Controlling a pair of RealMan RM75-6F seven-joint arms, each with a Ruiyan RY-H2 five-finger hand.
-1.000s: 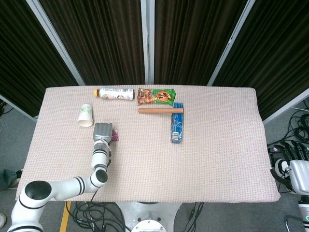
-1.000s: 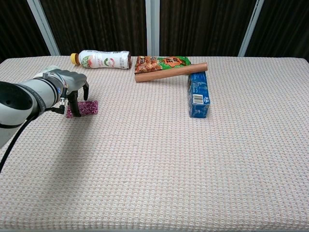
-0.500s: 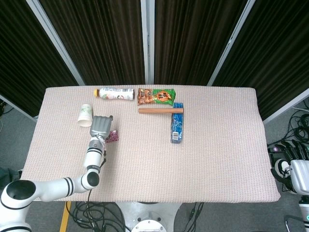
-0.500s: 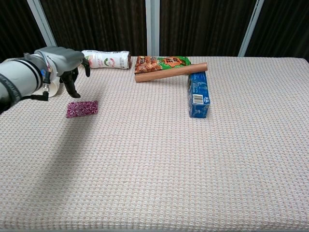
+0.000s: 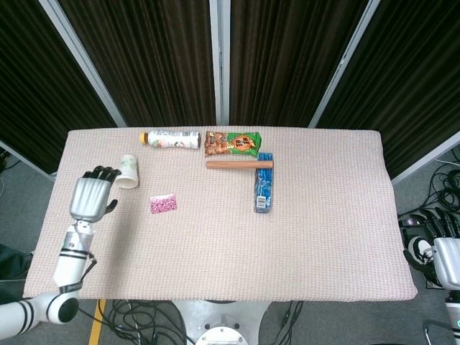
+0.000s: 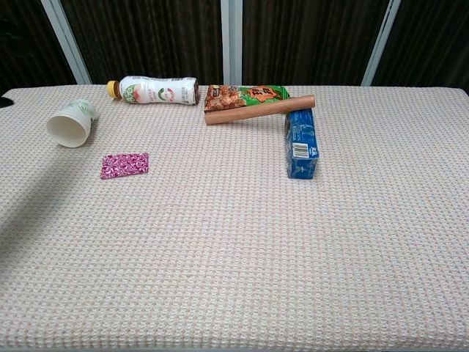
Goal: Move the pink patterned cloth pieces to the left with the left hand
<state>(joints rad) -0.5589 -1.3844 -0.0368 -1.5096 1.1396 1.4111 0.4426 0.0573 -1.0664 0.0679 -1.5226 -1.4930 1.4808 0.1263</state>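
Observation:
The pink patterned cloth (image 5: 163, 204) (image 6: 124, 165) lies flat on the table's left half, with nothing touching it. My left hand (image 5: 93, 197) hovers well to the left of the cloth, over the table's left edge, fingers apart and holding nothing. But for a dark tip at the chest view's left edge, it shows only in the head view. My right hand (image 5: 435, 241) hangs off the table at the far right, well above table height beside the table's corner, and its fingers are too small to read.
A white paper cup (image 5: 127, 172) (image 6: 70, 122) lies on its side left of the cloth. At the back lie a bottle (image 5: 171, 139), a snack bag (image 5: 232, 144), a wooden stick (image 5: 239, 164) and a blue box (image 5: 264, 191).
My left hand let go of the cloth, lifted off it and drew back to the left, past the cup and almost out of the chest view. The cloth stays where it was.

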